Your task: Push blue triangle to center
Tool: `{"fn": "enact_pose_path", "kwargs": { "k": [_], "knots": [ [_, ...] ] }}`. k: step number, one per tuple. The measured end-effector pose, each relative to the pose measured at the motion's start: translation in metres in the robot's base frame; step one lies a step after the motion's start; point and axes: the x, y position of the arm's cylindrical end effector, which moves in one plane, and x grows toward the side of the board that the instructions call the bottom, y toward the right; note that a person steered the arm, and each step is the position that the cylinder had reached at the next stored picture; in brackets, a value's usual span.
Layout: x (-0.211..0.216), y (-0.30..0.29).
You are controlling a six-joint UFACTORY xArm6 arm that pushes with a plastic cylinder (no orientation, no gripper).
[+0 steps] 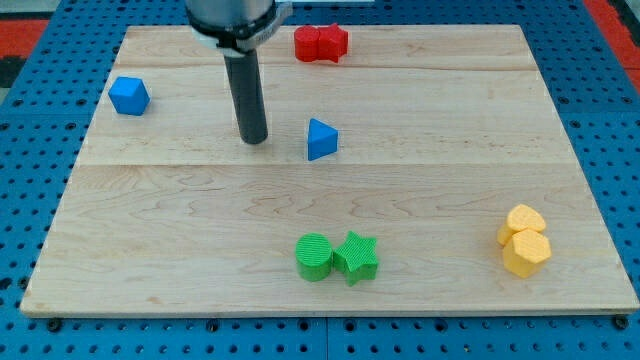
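Observation:
The blue triangle (321,139) lies on the wooden board (420,190), a little above the board's middle. My tip (253,139) rests on the board just left of the blue triangle, with a small gap between them. The dark rod rises from the tip toward the view's top.
A blue cube-like block (129,96) sits at the upper left. Two red blocks lie at the top centre. A green cylinder (314,257) and a green star (356,257) touch near the bottom centre. Two yellow blocks (524,240) sit at the lower right.

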Motion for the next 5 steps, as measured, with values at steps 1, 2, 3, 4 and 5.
{"fn": "enact_pose_path", "kwargs": {
  "k": [1, 2, 3, 4, 5],
  "knots": [
    [0.009, 0.019],
    [0.009, 0.051],
    [0.007, 0.088],
    [0.008, 0.076],
    [0.021, -0.012]
  ]
}}
